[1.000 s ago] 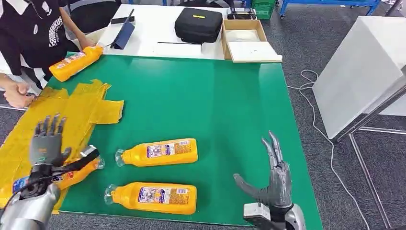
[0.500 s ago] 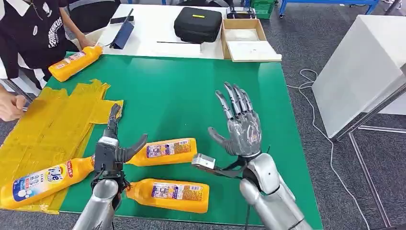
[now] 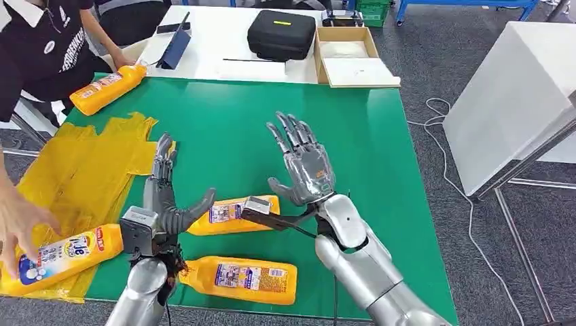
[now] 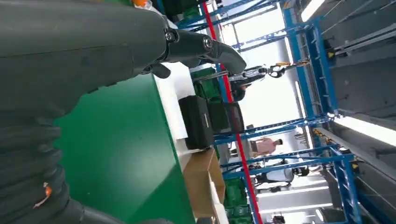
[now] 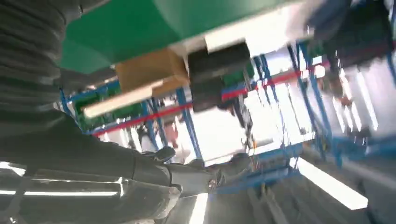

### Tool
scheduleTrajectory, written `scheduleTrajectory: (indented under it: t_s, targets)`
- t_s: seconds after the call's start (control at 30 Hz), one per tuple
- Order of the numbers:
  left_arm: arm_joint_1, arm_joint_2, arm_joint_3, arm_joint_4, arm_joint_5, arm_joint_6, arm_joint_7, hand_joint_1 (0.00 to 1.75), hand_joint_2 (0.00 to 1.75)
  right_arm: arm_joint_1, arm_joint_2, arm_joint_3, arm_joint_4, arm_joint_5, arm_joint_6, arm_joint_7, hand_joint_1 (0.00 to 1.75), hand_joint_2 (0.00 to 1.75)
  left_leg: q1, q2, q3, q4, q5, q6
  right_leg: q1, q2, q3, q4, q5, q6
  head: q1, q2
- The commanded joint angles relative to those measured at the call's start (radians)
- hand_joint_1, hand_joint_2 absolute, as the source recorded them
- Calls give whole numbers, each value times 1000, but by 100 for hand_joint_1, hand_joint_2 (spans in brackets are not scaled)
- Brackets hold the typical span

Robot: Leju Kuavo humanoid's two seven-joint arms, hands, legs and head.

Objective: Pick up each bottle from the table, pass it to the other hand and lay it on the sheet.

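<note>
The left hand (image 3: 162, 197) is raised over the green worktop (image 3: 353, 136), fingers spread and pointing away from the robot, holding nothing; the right hand (image 3: 303, 168) is likewise raised and splayed, palm facing down and away from the robot, empty; between them one bottle (image 3: 234, 214) lies on its side, long axis across the worktop; a second bottle (image 3: 238, 278) lies nearer the robot, parallel; a third bottle (image 3: 58, 255) lies on the yellow sheet (image 3: 81, 176), under a person's hand (image 3: 17, 224); a fourth bottle (image 3: 107, 88) lies at the far left corner.
</note>
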Motion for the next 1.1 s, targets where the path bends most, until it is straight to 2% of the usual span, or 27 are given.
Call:
scheduleTrajectory:
  t_s: [0.03, 1.1]
  targets:
    - [10, 13, 2, 26, -4, 54, -14, 0, 175, -159, 131, 91, 323, -94, 129, -64, 0, 175, 1, 3, 2, 0, -1, -2, 1, 2, 1, 0, 0, -3, 0, 0]
    - [11, 13, 2, 25, -4, 54, -15, 0, 175, -160, 129, 92, 326, -97, 127, -67, 0, 175, 1, 0, 0, 0, 0, -2, 1, -1, 1, 0, 0, -2, 0, 0]
